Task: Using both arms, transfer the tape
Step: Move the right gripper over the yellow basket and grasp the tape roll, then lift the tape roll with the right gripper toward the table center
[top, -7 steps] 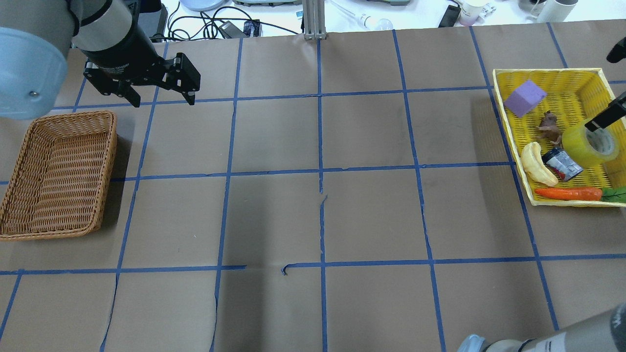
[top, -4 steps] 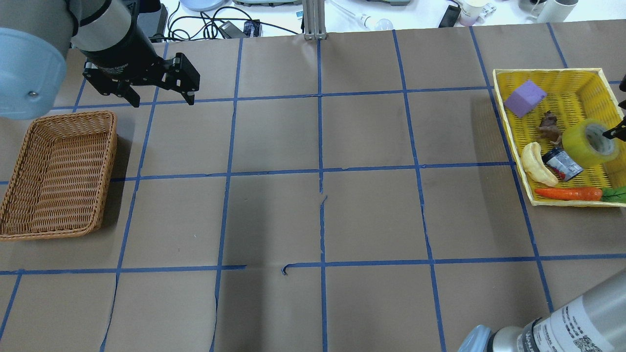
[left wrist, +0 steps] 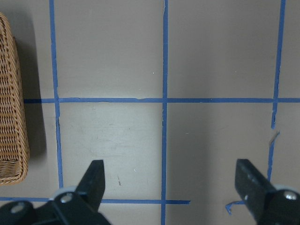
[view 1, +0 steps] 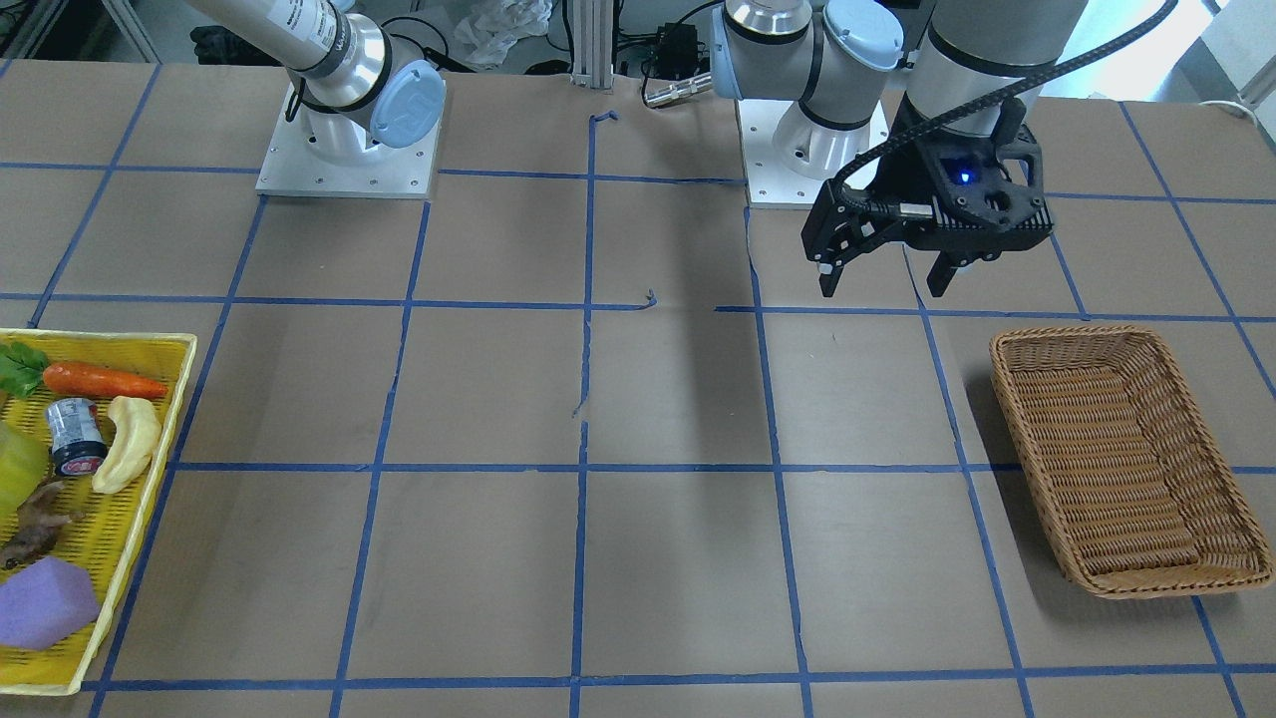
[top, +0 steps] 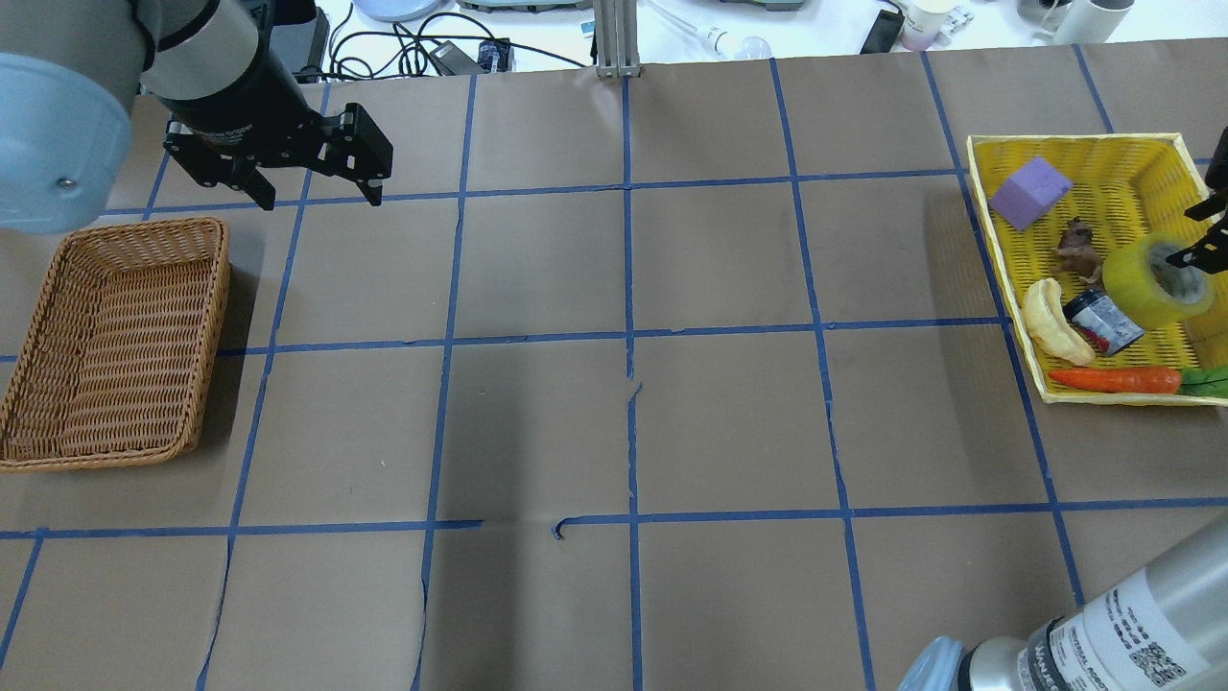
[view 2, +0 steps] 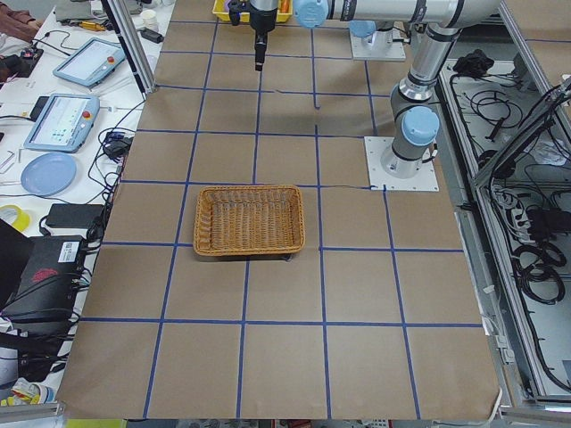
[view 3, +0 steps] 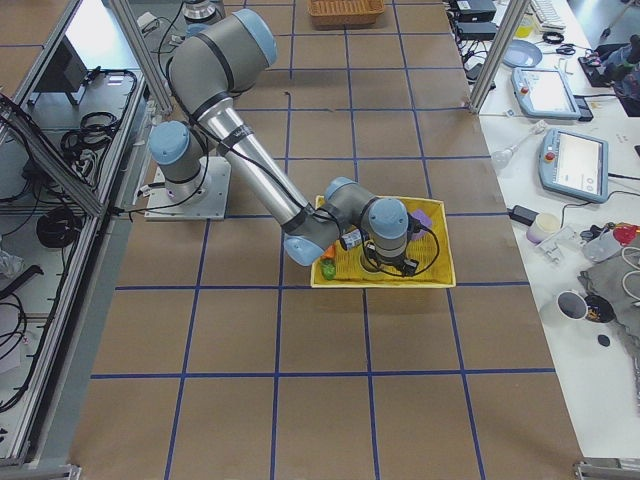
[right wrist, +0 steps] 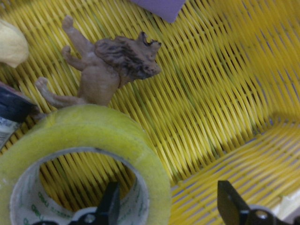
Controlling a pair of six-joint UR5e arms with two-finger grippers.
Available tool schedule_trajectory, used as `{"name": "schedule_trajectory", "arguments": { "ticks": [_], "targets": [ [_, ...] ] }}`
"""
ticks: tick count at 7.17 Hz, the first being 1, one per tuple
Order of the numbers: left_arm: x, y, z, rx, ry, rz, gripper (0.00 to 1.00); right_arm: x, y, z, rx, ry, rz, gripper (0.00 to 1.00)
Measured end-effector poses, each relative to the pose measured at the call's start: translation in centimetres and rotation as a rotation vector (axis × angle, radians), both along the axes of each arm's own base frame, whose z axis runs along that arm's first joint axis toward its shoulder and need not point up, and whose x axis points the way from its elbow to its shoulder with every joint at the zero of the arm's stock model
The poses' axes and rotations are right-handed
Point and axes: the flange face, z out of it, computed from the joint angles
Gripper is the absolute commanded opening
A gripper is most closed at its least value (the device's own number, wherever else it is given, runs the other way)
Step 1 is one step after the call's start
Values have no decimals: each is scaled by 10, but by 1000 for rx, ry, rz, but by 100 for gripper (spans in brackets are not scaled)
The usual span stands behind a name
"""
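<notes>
The translucent yellow tape roll [top: 1142,285] lies tilted in the yellow basket [top: 1113,163] at the table's right end, and its edge shows in the front view [view 1: 15,469]. My right gripper [right wrist: 168,199] is open and straddles the roll's wall [right wrist: 93,126]. One finger [right wrist: 111,206] is inside the whitish core, the other [right wrist: 229,201] is outside over the basket floor. In the overhead view only part of that gripper [top: 1199,251] shows at the frame edge. My left gripper [top: 321,197] is open and empty, hovering beyond the wicker basket [top: 115,345]; it also shows in the front view [view 1: 883,289] and the left wrist view [left wrist: 171,173].
The yellow basket also holds a purple block [top: 1029,192], a brown animal figure [right wrist: 103,70], a pale banana toy [top: 1052,321], a small jar [top: 1103,321] and a carrot [top: 1118,380]. Blue tape lines grid the brown table. My right arm's forearm [top: 1132,624] crosses the near right corner.
My right gripper has shifted over the tape roll and come down, so one finger now sits inside the core. The right forearm has swung further into view. The left arm has not moved.
</notes>
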Motion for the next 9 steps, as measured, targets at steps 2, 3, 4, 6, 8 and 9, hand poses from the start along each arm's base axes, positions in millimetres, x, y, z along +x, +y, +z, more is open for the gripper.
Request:
{"name": "schedule_trajectory", "arguments": {
  "ticks": [2, 3, 4, 6, 8, 9],
  "targets": [
    [0, 0, 0, 0, 0, 0, 100, 10, 7, -15, -1, -33, 4, 3],
    [0, 0, 0, 0, 0, 0, 100, 10, 7, -14, -18, -21, 6, 0],
    [0, 0, 0, 0, 0, -1, 100, 9, 5, -11, -35, -7, 6, 0],
    [0, 0, -1, 1, 0, 1, 100, 12, 5, 10, -56, 15, 2, 0],
    [0, 0, -2, 4, -2, 0, 100, 45, -2, 73, -70, 55, 24, 0],
    [0, 0, -2, 4, -2, 0, 100, 72, -17, 100, -77, 76, 31, 0]
  ]
}}
